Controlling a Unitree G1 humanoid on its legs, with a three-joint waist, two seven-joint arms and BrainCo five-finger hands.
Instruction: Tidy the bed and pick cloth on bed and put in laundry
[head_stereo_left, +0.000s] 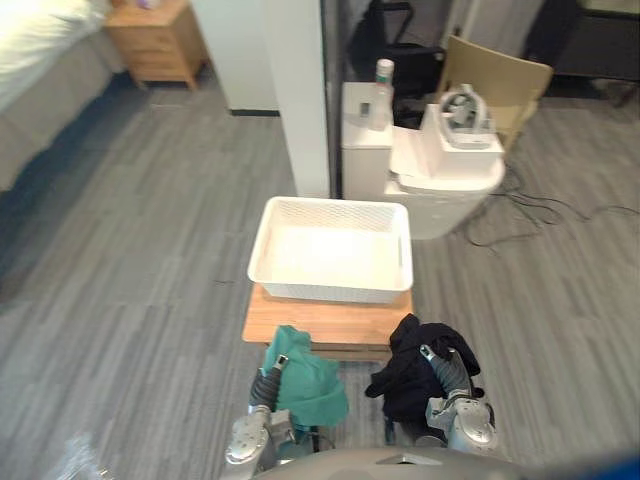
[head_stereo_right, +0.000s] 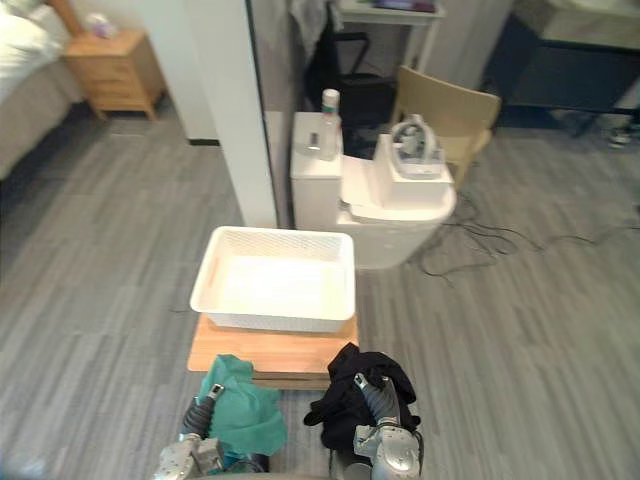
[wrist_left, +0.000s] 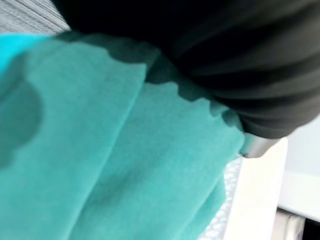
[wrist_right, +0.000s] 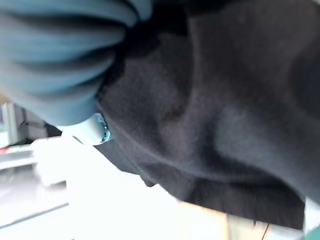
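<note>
Clock bearings are read from behind the robot, with 12 straight ahead of it.

1. Teal cloth (head_stereo_left: 305, 385): at 11 o'clock, low and close to the robot. It is held in the left hand (wrist_left: 240, 65) and hangs in soft folds past the near edge of the wooden table (head_stereo_left: 300, 322). The hand is closed on the cloth.
2. Black cloth (head_stereo_left: 405, 385): at 1 o'clock, bunched in the right hand (wrist_right: 55, 60), beside the teal piece and apart from it. It hangs at the table's near right corner. This hand is closed on its cloth too.
3. White laundry basket (head_stereo_left: 330, 290): at 12 o'clock, rectangular with perforated walls. It sits square on the wooden table, beyond both cloths, and neither cloth is inside it.
4. Wooden table: low, with a light top. The basket takes up its far part, and a bare strip shows on the near side.
5. White pillar (head_stereo_left: 300, 100): at 12 o'clock, just behind the basket.
6. White cabinet unit (head_stereo_left: 445, 180): at 1 o'clock, with a bottle (head_stereo_left: 381, 95) standing upright on it.
7. Tan chair (head_stereo_left: 500, 75): at 2 o'clock, behind the unit.
8. Bed (head_stereo_left: 40, 50): at 10 o'clock, well apart from the basket, with a wooden nightstand (head_stereo_left: 155, 40) at 11 o'clock beside it.
9. Grey plank floor (head_stereo_left: 130, 250) throughout.
</note>
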